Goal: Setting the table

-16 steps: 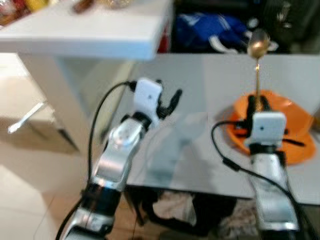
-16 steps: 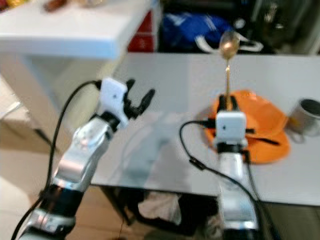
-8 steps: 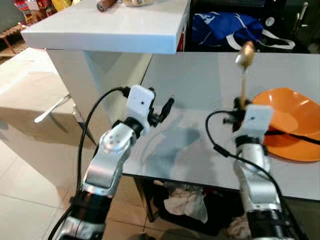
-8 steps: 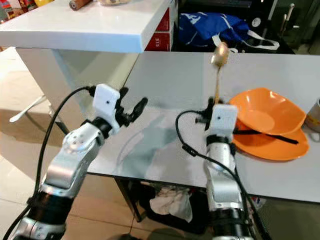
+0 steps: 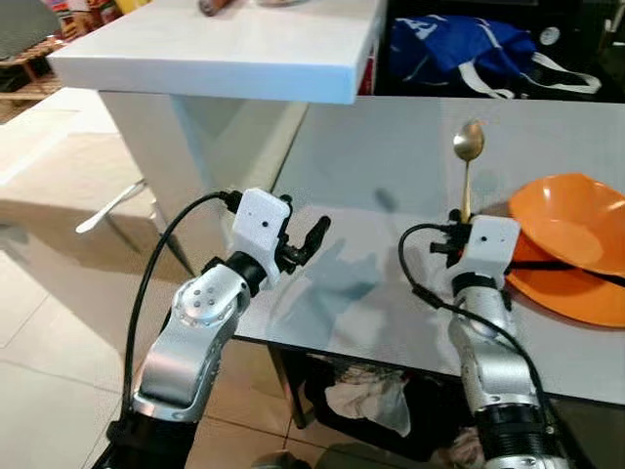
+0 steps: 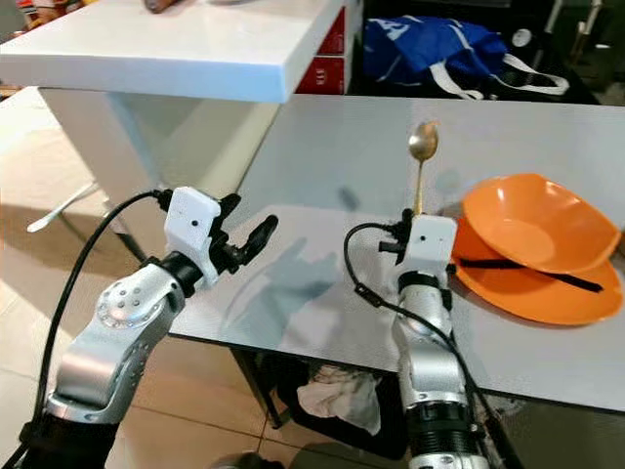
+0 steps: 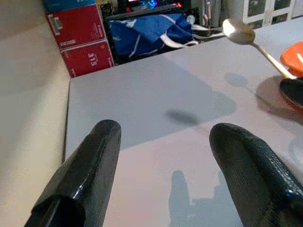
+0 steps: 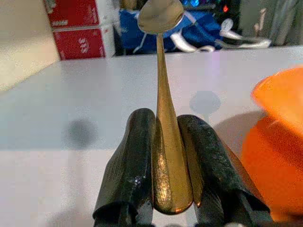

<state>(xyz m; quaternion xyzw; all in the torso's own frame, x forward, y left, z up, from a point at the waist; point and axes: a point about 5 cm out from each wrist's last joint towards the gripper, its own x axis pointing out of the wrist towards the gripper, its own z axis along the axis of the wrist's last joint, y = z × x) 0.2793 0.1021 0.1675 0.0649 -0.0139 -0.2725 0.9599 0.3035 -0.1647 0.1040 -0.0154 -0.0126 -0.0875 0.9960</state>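
My right gripper is shut on a gold spoon, holding it roughly level with the bowl pointing forward, just above the grey table and left of the orange dishes. An orange bowl rests on an orange plate at the table's right side, with a black utensil lying across the plate. My left gripper is open and holds nothing, hovering over the table's near left corner. In the left wrist view its two black fingers frame bare tabletop.
A white counter stands at the left, higher than the table. Beyond the table lie a blue bag and red boxes. Crumpled cloth sits under the table. Tiled floor spreads out to the left.
The camera has shifted, so the scene sits differently. My right gripper, still holding the spoon, is now lower, beside the orange dishes. The left gripper stays open.
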